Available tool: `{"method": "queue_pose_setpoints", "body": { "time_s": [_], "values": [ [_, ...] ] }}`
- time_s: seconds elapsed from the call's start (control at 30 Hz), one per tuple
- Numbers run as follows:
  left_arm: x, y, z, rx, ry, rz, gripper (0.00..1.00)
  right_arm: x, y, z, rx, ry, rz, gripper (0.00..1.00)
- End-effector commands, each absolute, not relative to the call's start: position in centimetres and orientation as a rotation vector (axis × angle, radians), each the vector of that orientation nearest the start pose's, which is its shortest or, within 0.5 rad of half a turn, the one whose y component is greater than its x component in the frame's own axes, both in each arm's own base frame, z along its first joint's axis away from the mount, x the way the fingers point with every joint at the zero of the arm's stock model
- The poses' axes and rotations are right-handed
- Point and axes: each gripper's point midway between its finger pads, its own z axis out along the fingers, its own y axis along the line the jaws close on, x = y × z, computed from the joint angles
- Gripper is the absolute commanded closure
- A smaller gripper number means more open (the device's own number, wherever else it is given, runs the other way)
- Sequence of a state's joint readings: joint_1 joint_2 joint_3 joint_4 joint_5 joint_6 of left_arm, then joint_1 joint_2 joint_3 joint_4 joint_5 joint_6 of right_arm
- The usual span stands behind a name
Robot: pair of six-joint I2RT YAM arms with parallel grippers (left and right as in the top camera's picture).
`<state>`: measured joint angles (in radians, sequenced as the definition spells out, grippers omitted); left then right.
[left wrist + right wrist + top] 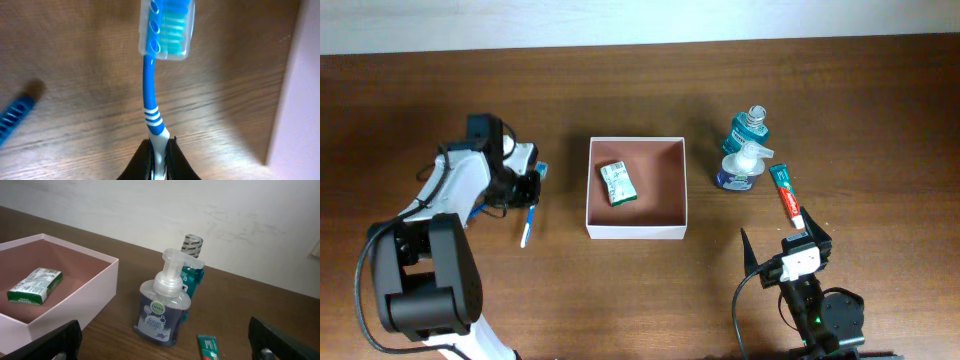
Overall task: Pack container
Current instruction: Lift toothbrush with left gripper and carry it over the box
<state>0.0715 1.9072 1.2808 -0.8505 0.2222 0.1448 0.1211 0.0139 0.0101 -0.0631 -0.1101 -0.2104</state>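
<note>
1. Overhead view hid little, but the left gripper (529,192) covered the middle of the toothbrush (527,230), and print on the small green-and-white packet (617,184) was too small to read.
2. Left wrist view caught only a pale strip of the container (302,100) at its right edge; a blurred blue object (15,117) at the left could not be identified.
3. Right wrist view cut the container off at the left and bottom, cropped the toothpaste tube (207,347), and left the mouthwash bottle (192,262) mostly behind the pump bottle (162,310).
4. The container sat mid-table (440,90), open face up, sides square to the table edge; near-equal sides gave no clear long axis. The packet lay inside, toward the left wall.
5. The left gripper was clamped on the toothbrush handle, capped head pointing away from the fingers, just left of the container.
6. The right gripper (782,240) stood spread wide and held nothing, near the tube's end.
</note>
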Motion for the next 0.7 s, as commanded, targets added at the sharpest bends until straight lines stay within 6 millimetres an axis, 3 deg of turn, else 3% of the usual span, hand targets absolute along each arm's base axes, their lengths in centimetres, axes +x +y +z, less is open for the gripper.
{"method": "queue_pose_setpoints", "body": {
  "time_s": [0.0,0.3,0.67],
  "values": [
    [38.3,-2.1,5.1,0.102,2.965,-0.396,1.00,24.1,4.7,15.9,-0.349,1.599,0.019,0.02],
    [39.3,-3.2,9.3,0.047,2.969,-0.407,0.99,24.1,4.7,15.9,-0.349,1.599,0.020,0.02],
    [39.8,-8.4,13.8,0.167,2.878,-0.455,1.00,24.1,4.7,15.9,-0.349,1.599,0.020,0.02]
  ]
}}
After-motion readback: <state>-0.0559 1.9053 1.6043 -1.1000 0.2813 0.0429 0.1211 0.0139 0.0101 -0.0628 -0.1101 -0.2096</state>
